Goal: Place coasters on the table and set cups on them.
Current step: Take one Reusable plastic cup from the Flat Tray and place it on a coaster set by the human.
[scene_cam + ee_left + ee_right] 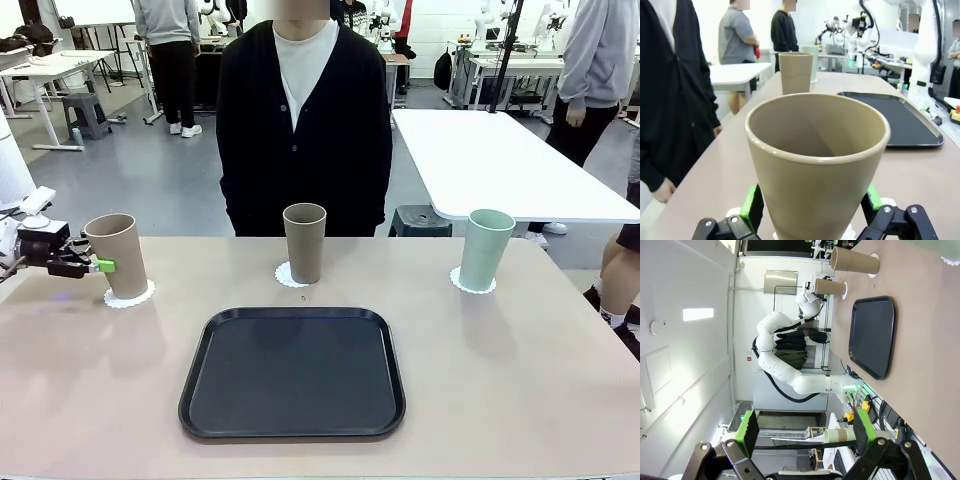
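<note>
Left wrist view, tan cup [817, 165] between end effector [810, 202] pads, contact unclear

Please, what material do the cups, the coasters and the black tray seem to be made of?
The cups, two tan ones and a mint one, look like matte moulded plastic, perhaps ceramic: smooth thick rims, a slight shine on the near tan one's rim. The coasters seem thin white paper, from their scalloped edges. The black tray looks like plastic with a soft sheen on its raised rim.

Robotics lab: white tables [500, 165], robot rigs behind (several), people [170, 50] standing about.
</note>
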